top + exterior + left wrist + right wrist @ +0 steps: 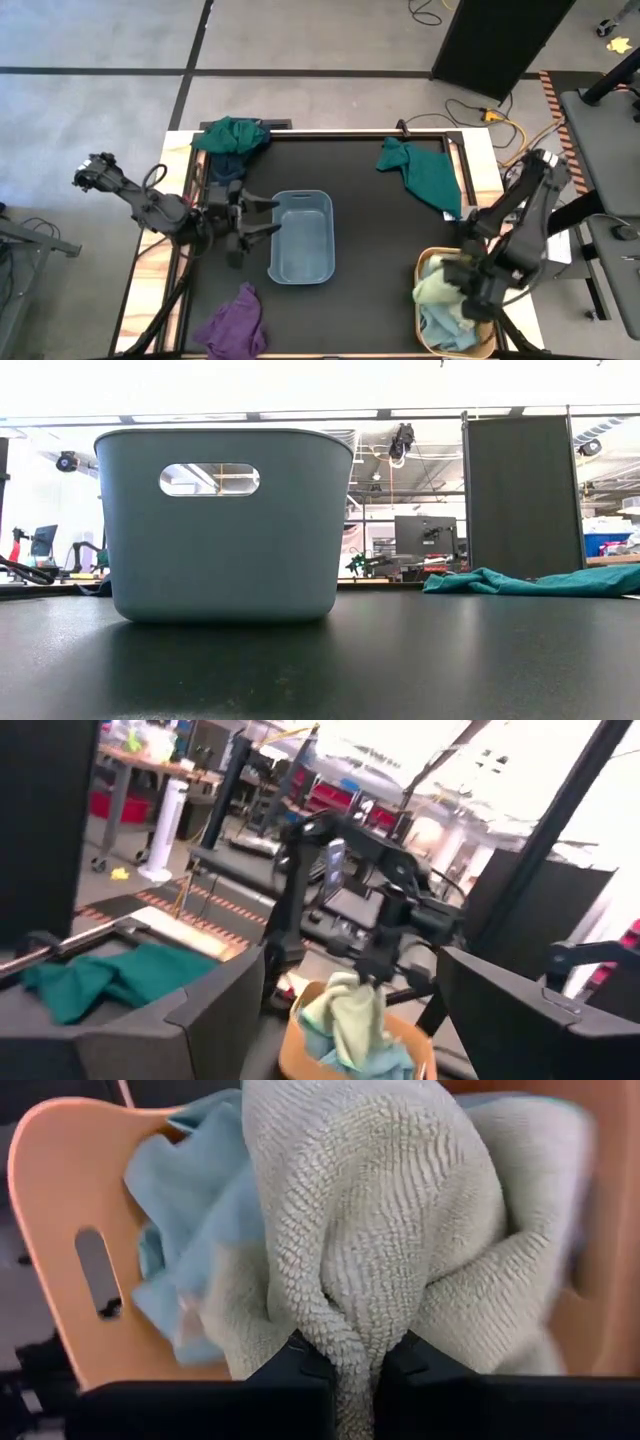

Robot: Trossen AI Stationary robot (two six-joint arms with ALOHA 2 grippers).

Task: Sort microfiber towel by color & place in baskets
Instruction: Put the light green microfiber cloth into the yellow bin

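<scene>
My right gripper stands over the yellow-orange basket at the table's near right and is shut on a pale yellow-green towel. A light blue towel lies in that basket under it. My left gripper is open, level, next to the left wall of the grey-blue basket in the middle. A dark green and navy heap lies at the far left. Another dark green towel lies at the far right, and a purple towel at the near left. My right gripper pinches a bunched fold of the pale yellow-green towel between its two fingers, coming from above and pointing down. The towel hangs below the fingers, with its lower part resting in the yellow-orange basket on the light blue towel. My left gripper: I cannot tell whether its fingertips touch the grey-blue basket's wall.
In the low view the grey-blue basket fills the left, with the dark green towel flat on the black tabletop behind it. Bare black table lies between the two baskets. A dark screen and cables stand beyond the far edge.
</scene>
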